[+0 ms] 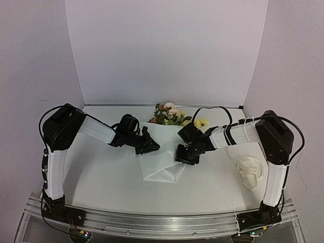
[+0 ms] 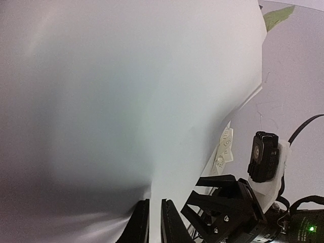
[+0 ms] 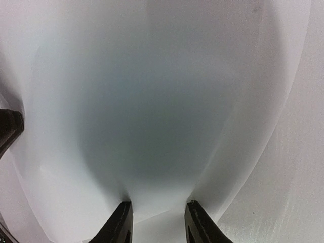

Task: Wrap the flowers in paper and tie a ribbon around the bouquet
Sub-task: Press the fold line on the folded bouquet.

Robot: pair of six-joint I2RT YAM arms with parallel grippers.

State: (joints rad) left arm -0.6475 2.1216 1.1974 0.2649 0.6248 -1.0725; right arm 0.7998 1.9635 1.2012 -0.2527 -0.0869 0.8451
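Pinching the paper's (image 2: 126,101) edge, the left claw (image 2: 155,215) is almost fully clenched. The right claw (image 3: 157,217) sits part open over a fold. Paper lies mid-bench (image 1: 101,177) between both; flowers (image 1: 169,114) protrude at its far end, ribbon (image 1: 250,172) lies apart, rightward.

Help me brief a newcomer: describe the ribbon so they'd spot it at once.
On the white table, look to the right side, just inside the right arm. The ribbon lies there in a loose cream coil, unlike the smooth white paper at centre.
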